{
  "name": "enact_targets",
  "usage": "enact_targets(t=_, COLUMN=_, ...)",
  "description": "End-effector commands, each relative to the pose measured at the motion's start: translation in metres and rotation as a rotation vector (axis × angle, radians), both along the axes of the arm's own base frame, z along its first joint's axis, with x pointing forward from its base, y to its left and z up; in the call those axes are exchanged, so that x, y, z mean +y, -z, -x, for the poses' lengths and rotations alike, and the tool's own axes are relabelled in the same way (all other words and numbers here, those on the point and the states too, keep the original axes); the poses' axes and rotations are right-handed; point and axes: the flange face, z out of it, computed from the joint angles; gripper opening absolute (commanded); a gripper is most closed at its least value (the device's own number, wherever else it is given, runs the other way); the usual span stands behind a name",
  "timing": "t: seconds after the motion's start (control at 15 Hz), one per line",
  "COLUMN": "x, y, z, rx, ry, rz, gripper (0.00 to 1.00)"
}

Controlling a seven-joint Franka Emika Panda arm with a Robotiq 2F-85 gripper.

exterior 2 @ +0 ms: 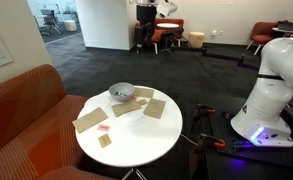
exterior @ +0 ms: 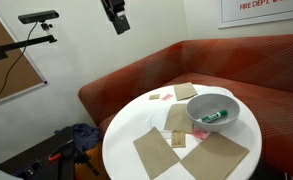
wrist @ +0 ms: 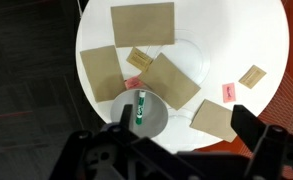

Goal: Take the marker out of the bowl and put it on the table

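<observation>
The marker [wrist: 141, 107], white with a green cap, lies inside the pale grey bowl [wrist: 157, 117] in the wrist view. The bowl stands near the edge of the round white table [wrist: 231, 40], on the sofa side. The marker [exterior: 214, 116] and the bowl [exterior: 229, 103] also show in an exterior view. In the exterior view that shows the robot's base, the bowl [exterior 2: 122, 92] is small and the green of the marker shows inside it. My gripper [wrist: 184, 125] is open and empty, high above the table [exterior: 176, 165]. It hangs at the top of an exterior view [exterior: 115, 17].
Several tan paper squares [wrist: 142, 23] and small pink scraps [wrist: 229, 92] lie on the table. A red-brown curved sofa [exterior: 251, 60] wraps round one side of the table. A camera stand [exterior: 38, 18] is by the wall. The robot's white base [exterior 2: 271, 95] stands on a black table.
</observation>
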Motion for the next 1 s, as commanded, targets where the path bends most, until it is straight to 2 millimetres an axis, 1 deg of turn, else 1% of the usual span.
enact_targets(t=0.0, x=-0.025, y=0.018, z=-0.04, rx=0.004, ry=0.021, rz=-0.006, gripper=1.0)
enact_targets(t=0.4, x=-0.065, y=0.052, z=-0.08, rx=0.007, ry=0.07, rz=-0.004, gripper=1.0)
enact_targets(t=0.73, x=-0.092, y=0.096, z=-0.101, rx=0.056, ry=0.064, rz=-0.014, gripper=1.0)
enact_targets(t=0.93, x=-0.103, y=0.121, z=-0.112, rx=0.09, ry=0.06, rz=-0.019, gripper=1.0)
